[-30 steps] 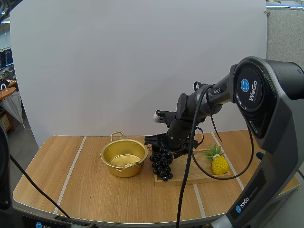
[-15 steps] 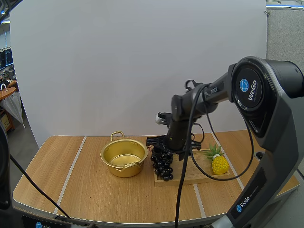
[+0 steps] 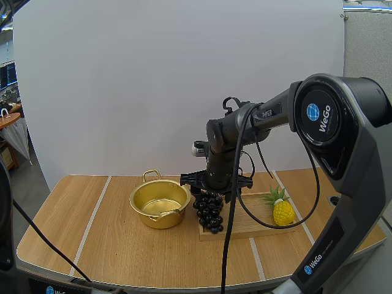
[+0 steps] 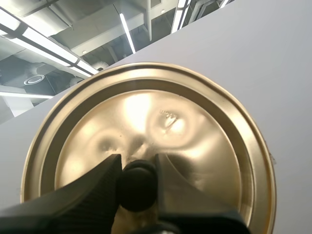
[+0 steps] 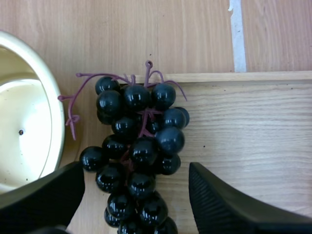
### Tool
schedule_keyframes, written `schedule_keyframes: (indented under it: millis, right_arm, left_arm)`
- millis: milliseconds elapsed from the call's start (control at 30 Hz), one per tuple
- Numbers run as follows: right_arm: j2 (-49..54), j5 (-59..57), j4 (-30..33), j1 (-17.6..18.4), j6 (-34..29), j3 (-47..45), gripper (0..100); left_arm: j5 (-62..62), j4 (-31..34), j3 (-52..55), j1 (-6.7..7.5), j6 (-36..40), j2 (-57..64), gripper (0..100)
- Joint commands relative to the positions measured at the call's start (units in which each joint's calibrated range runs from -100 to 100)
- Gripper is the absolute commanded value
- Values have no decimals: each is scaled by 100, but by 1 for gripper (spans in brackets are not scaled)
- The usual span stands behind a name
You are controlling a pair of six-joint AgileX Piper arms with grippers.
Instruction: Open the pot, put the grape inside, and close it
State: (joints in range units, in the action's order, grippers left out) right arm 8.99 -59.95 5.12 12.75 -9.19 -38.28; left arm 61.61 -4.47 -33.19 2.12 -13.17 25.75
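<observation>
The dark grape bunch lies on the left end of the wooden tray, partly over its edge. My right gripper hangs straight above it. In the right wrist view the grapes lie between the open right gripper, one finger on each side, not touching. The gold pot stands open left of the tray, its rim close to the grapes. My left gripper is shut on the black knob of the gold lid, held up in the air.
A small yellow pineapple stands at the right end of the tray. Bare wooden table stretches left of the pot and in front of it. A pale stripe runs across the tabletop beyond the tray.
My right arm's wrist has swung left and come more upright over the grapes. The grapes, pot and pineapple have stayed in place.
</observation>
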Motion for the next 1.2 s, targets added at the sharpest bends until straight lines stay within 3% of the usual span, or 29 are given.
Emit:
schedule_keyframes:
  millis: [0,700,733,767,900,1167]
  right_arm:
    - [-216,124,67,0,9,29,100]
    - [-1012,493,79,0,52,39,100]
    - [-1012,473,79,0,62,39,96]
    - [-1012,456,79,0,62,39,81]
    - [-988,439,54,0,167,39,0]
    - [-698,397,67,0,167,39,5]
  left_arm:
    - [-326,-3,-54,11,44,40,0]
    - [-326,-3,-54,11,44,40,0]
    - [-326,-3,-54,11,44,40,0]
    - [-326,-3,-54,11,44,40,0]
    - [-326,-3,-54,11,44,40,0]
    - [-326,-3,-54,11,44,40,0]
